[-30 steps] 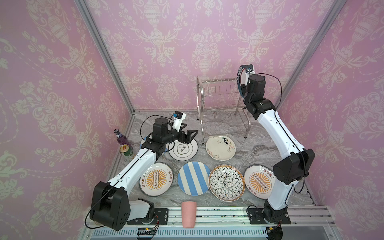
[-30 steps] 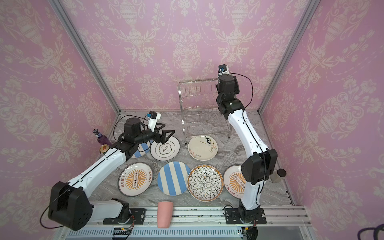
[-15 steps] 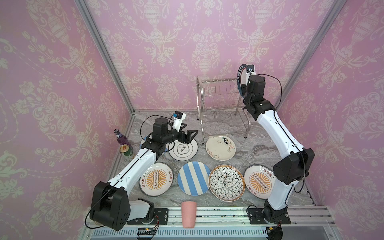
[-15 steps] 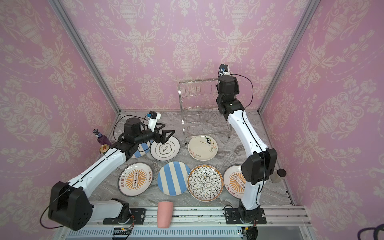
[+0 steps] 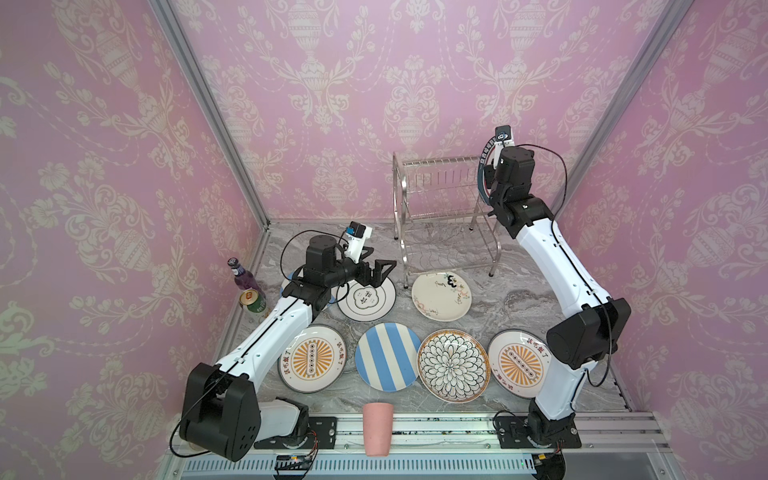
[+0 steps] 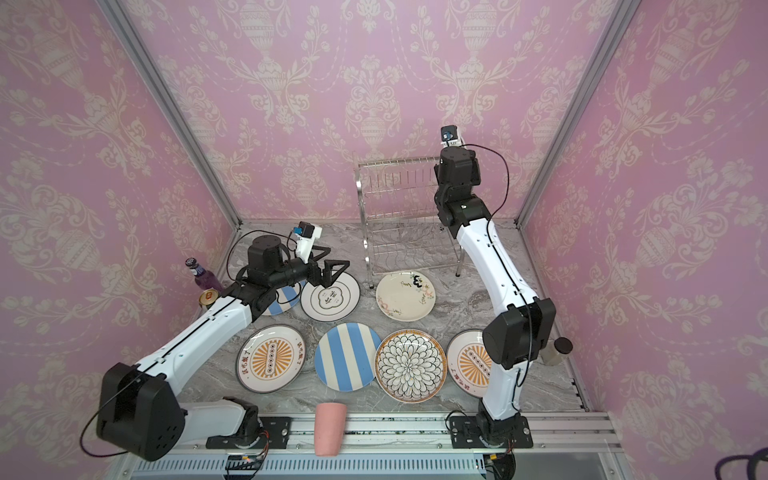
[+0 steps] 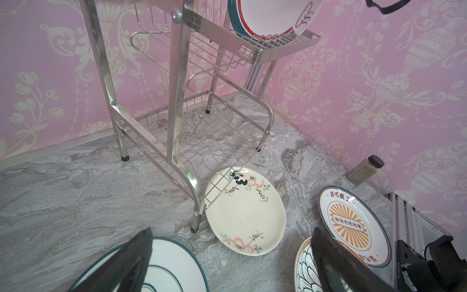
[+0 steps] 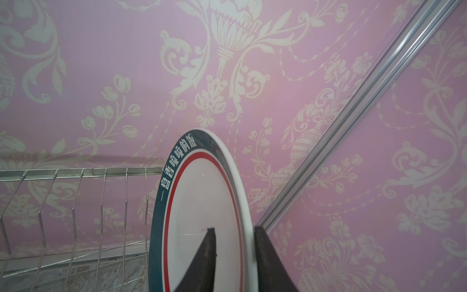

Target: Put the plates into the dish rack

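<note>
- The left gripper (image 6: 337,258) has its jaws spread wide with nothing between them.
- The right gripper (image 8: 233,228) has one finger on each side of the navy-rimmed plate (image 8: 202,202), slightly parted. I cannot tell whether they pinch it.
- That plate stands on edge in the upper tier, at the right end of the dish rack (image 7: 177,101).
- Its navy rim carries white Chinese characters, with a red ring inside them.
- Both orange-sunburst plates have red characters on the rim. On the right-hand one (image 7: 353,225) they read 該吃飯了.
- The black-ringed plate (image 5: 365,298) has small black writing at its centre, too small to read.
- The right arm reaches up and back, with its wrist level with the rack's top.
- The left arm stretches low across the marble table (image 5: 519,299), its gripper level and pointing at the rack, over the far edge of the black-ringed plate.
- Seven plates lie flat on the table: the cream floral plate (image 5: 441,296) just before the rack's foot, the left sunburst plate (image 5: 312,358), a striped plate (image 5: 387,356), the petal plate (image 5: 453,365) and the others.
- The second striped plate (image 6: 282,301) shows more fully in a top view where the left arm covers less of it.
- A black-lidded jar (image 6: 555,353) shows beside the right arm in a top view.
- Both wrist views show the racked plate's face.
</note>
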Robot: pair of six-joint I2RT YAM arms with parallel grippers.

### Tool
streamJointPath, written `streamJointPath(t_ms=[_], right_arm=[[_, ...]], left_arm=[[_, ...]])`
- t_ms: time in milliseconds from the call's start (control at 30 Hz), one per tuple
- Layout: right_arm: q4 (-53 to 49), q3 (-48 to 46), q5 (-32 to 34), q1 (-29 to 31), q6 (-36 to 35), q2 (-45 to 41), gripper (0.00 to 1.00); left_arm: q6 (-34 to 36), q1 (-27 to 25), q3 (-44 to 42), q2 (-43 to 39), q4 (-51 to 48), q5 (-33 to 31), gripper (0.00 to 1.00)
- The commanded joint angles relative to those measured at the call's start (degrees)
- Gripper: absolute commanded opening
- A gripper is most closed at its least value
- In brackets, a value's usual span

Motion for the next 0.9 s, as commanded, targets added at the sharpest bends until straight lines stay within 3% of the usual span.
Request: streamJointPath(t_ms=[0, 167, 433, 633, 867], right_arm=[[-0.96, 4.45, 0.34, -0.28, -2.39, 1.10, 0.33], [-3.65, 7.82, -0.25, -0.30, -2.74, 1.78, 0.37], [-12.19, 12.83, -4.00, -0.30, 1.61, 0.44, 0.54], [-21.60, 8.54, -17.09, -1.12, 11.30, -8.72, 0.65], [-32.46, -4.36, -31.49, -4.03, 20.38, -23.57, 0.66]], left_arm=[[1.07, 0.58, -0.26, 0.26, -0.78, 0.30, 0.99], [1.08, 0.58, -0.43, 0.01, -0.68, 0.13, 0.99], [0.98, 0.56, -0.37, -1.12, -1.56, -2.67, 0.99], [0.98, 0.56, -0.19, -2.05, -3.02, -6.62, 0.99], [0.74, 0.58, 0.22, -2.34, -4.19, -8.24, 0.99]])
